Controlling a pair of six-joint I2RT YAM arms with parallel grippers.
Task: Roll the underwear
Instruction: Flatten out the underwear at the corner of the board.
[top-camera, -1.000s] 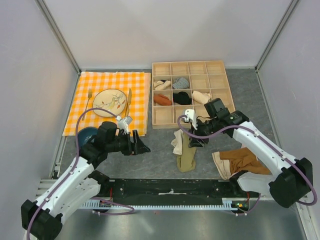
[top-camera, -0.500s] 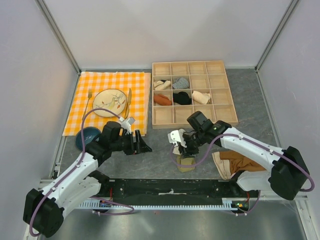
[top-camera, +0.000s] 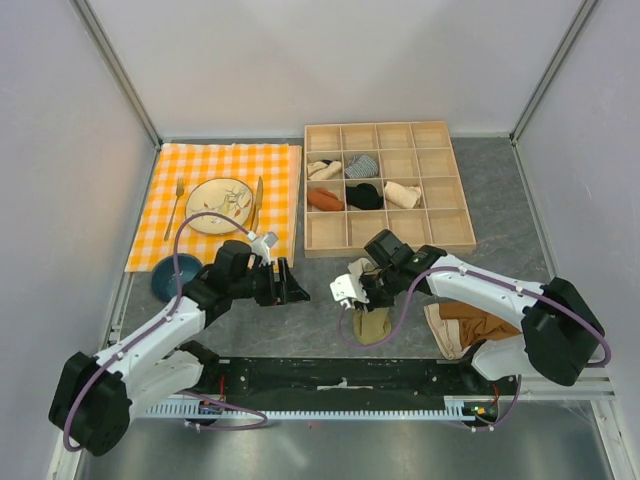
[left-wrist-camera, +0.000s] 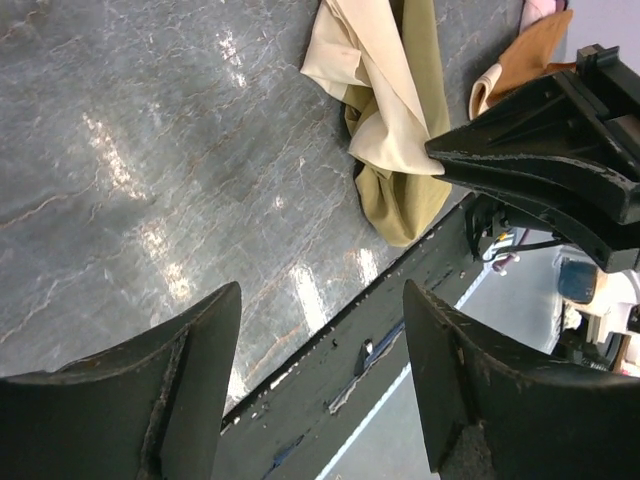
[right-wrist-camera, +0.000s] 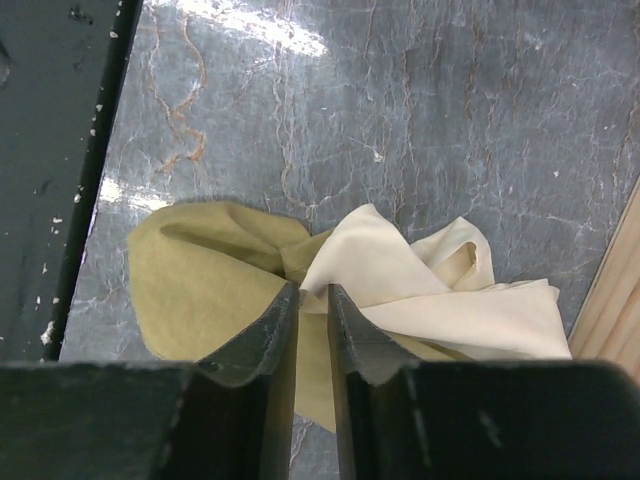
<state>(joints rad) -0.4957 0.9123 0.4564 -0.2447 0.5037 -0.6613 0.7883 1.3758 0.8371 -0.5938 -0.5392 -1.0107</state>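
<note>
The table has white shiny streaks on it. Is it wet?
Left wrist view: the streaks on the table look like light glare, not water. Right wrist view: the same glare at the top edge, beyond the underwear. Top view: the table looks dull, evenly lit.

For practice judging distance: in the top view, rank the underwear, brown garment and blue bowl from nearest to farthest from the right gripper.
1. Underwear, pinched in the right gripper.
2. Brown garment, toward the right wall.
3. Blue bowl, far left.

checked orange cloth (top-camera: 200, 160) with plate (top-camera: 203, 197), wooden grid box (top-camera: 432, 164) holding rolled garments (top-camera: 403, 193), rust-brown garment (top-camera: 482, 320), blue bowl (top-camera: 163, 277)
</note>
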